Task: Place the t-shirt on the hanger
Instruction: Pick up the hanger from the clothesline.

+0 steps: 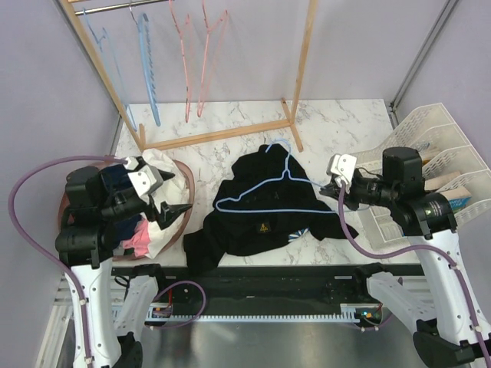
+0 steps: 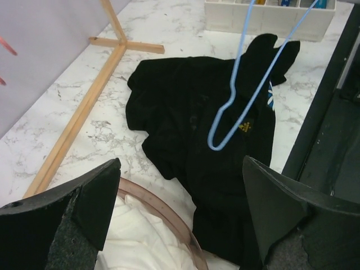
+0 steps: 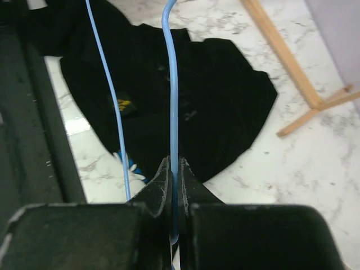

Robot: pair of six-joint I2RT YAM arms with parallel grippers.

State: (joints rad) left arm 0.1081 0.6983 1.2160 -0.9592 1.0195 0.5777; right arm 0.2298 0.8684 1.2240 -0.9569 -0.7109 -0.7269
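Observation:
The black t-shirt (image 1: 253,222) lies crumpled on the marble table at centre, its yellow emblem (image 1: 262,228) facing up. The light-blue wire hanger (image 1: 265,211) is over the shirt, hook toward the rack. My right gripper (image 1: 335,188) is shut on the hanger's right end; the right wrist view shows the wire (image 3: 171,84) pinched between the closed jaws (image 3: 175,169), above the shirt (image 3: 219,95). My left gripper (image 1: 173,208) is open and empty above the basket rim, left of the shirt. In the left wrist view the gripper (image 2: 181,163) faces the shirt (image 2: 180,95) and hanger (image 2: 241,50).
A pinkish basket (image 1: 186,184) of white, pink and navy clothes sits at the left. A wooden rack (image 1: 222,135) with blue and pink hangers (image 1: 196,54) stands behind. A white organizer tray (image 1: 437,146) is at the right. A black rail (image 1: 268,280) runs along the near edge.

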